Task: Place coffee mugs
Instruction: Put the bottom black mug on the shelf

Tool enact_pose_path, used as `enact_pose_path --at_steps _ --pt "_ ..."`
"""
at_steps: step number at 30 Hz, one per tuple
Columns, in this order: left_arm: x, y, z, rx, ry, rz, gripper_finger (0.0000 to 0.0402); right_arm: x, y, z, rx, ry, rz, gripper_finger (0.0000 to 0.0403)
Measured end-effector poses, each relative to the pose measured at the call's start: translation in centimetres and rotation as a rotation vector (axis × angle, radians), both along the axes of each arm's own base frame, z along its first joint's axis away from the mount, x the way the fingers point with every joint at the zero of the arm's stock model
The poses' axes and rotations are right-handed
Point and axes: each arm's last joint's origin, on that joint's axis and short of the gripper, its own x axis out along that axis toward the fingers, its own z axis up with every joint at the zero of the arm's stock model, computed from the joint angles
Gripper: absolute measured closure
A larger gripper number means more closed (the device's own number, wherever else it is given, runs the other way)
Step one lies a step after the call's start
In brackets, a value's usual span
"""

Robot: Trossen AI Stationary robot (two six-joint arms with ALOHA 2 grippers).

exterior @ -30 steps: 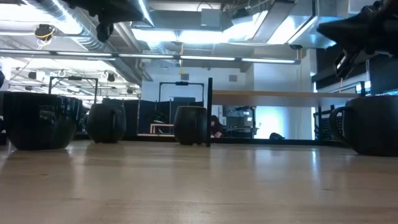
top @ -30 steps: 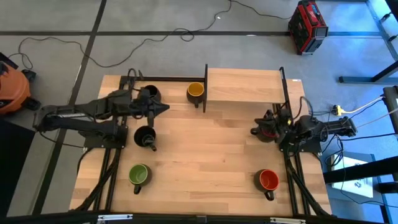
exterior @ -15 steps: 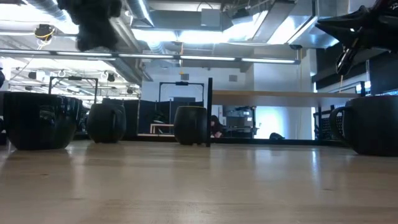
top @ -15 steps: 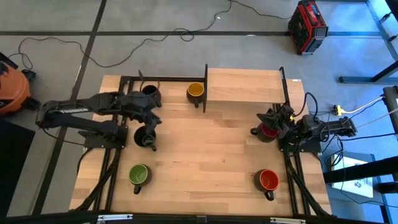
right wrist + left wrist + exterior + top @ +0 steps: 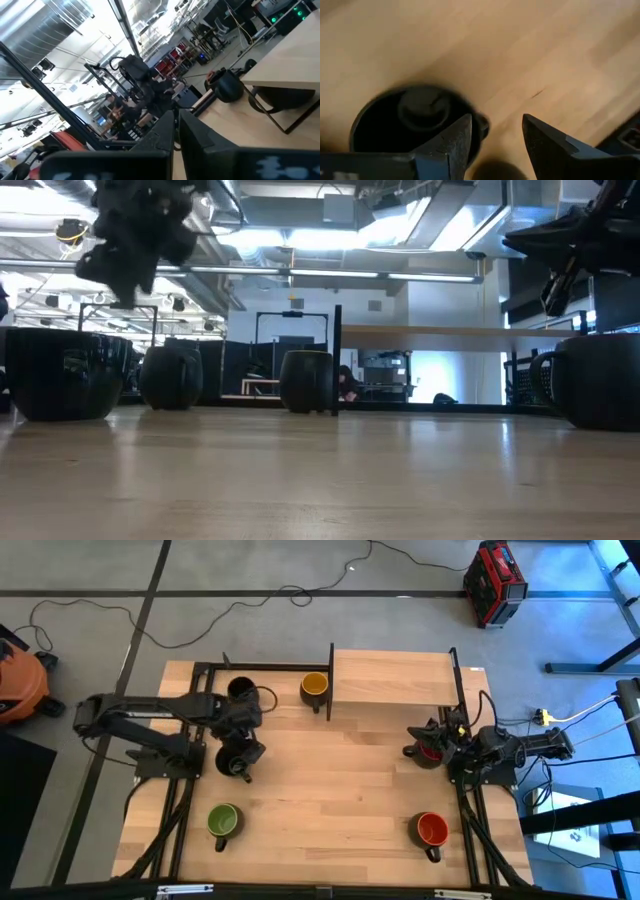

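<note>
On the pale wooden worktop (image 5: 340, 790), the left end effector (image 5: 245, 730) hovers with fingers spread over a black-lined dark round mug (image 5: 233, 760) at centre left — partly hidden beneath it. The right end effector (image 5: 432, 740), fingers pressed together, covers much of a red-lined dark mug (image 5: 428, 751) at right. Green-lined (image 5: 222, 821), orange-red-lined (image 5: 431, 829), yellow-lined (image 5: 314, 686) and a second black-lined mug (image 5: 241, 689) stand apart.

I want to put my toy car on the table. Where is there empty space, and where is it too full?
The middle of the table is bare wood, between the green mug and the orange-red mug. The strip between those two mugs is free too. It's crowded by the left gripper, over a black mug, and by the right gripper near the red mug.
</note>
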Motion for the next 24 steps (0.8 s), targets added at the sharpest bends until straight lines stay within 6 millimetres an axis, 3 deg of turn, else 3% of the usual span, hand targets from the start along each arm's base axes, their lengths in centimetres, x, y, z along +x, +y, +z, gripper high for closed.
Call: enact_pose_path --at_steps 20,24 --pt "3.3 -2.2 -4.9 0.042 0.283 0.037 0.0232 0.0 -0.1 -0.2 -0.001 0.022 -0.027 0.0388" --pt "3.8 -2.5 -5.9 0.067 0.324 0.003 0.0251 0.0 -0.1 -0.2 -0.005 0.025 -0.027 0.0388"
